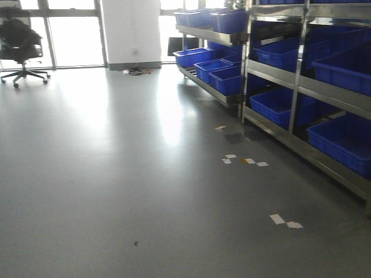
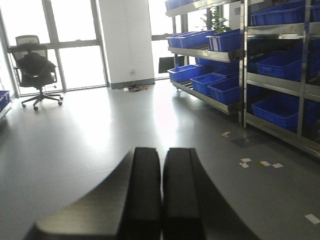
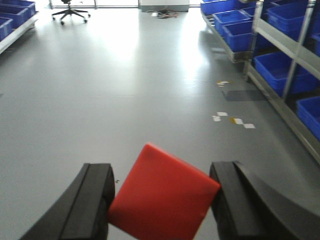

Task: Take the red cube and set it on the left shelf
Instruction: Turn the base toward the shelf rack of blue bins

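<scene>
Right now your right gripper (image 3: pixel 164 194) is clamped on the small solid red cube (image 3: pixel 159 199): its two black curved fingers (image 3: pixel 92 200) press against the block's opposite corners, and the cube sits tilted between them, one flat face turned up toward the camera, held above the glossy grey floor (image 3: pixel 125 90). Your left gripper (image 2: pixel 161 195) has its two black pads pressed flat together with nothing between them. In the right wrist view, the low pale-railed rack tier on the left (image 3: pixel 20 31), loaded with deep blue plastic crates (image 3: pixel 11 15), shows only at the far upper left edge, well apart from the cube. You cannot tell from here whether it has rollers. On the opposite side, the tall brushed stainless-steel racks (image 1: pixel 298 87) run along the right of the front view, with blue crates on every tier. Scraps of white tape (image 1: pixel 285 220) lie on the floor just in front of those racks. A black mesh office chair (image 1: pixel 20 41) stands by the bright windows at the far left, and a tangle of cables (image 1: pixel 136 71) lies against the foot of the white wall pillar. Neither gripper appears in the front view
</scene>
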Robot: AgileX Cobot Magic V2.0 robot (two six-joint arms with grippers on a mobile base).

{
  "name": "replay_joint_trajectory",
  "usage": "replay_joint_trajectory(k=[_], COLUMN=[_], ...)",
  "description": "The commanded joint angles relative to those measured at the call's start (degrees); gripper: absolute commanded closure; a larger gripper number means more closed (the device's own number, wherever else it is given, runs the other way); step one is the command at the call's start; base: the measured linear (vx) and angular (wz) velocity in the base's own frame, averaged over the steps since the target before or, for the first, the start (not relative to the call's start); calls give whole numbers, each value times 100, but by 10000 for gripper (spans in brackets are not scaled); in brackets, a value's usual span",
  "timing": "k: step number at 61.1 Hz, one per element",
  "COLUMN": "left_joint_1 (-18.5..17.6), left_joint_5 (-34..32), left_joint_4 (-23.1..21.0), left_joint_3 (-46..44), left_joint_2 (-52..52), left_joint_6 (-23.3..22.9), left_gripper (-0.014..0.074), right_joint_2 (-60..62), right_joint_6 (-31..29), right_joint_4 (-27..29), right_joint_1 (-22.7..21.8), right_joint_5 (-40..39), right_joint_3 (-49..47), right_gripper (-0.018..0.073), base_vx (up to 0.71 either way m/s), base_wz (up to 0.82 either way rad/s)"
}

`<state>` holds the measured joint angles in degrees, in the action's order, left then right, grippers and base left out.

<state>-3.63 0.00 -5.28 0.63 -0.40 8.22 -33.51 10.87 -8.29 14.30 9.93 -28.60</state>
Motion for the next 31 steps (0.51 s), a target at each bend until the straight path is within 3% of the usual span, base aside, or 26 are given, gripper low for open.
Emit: replay_joint_trajectory(k=[1, 31], left_joint_1=[-27, -27], left_joint_5=[-478, -478], left_joint_4=[-32, -32], left_joint_3=[126, 126], left_joint_2=[47, 47], left_joint_6=[8, 8], left_gripper=[491, 491], right_joint_2=[-1, -1], right_joint_6=[-21, -21], right_joint_4=[-85, -85], right_joint_1=[-44, -44], right_joint_5=[-501, -501], right_joint_3=[-169, -169], right_gripper=[502, 502], base_vx=[23, 35], base_wz=[52, 19])
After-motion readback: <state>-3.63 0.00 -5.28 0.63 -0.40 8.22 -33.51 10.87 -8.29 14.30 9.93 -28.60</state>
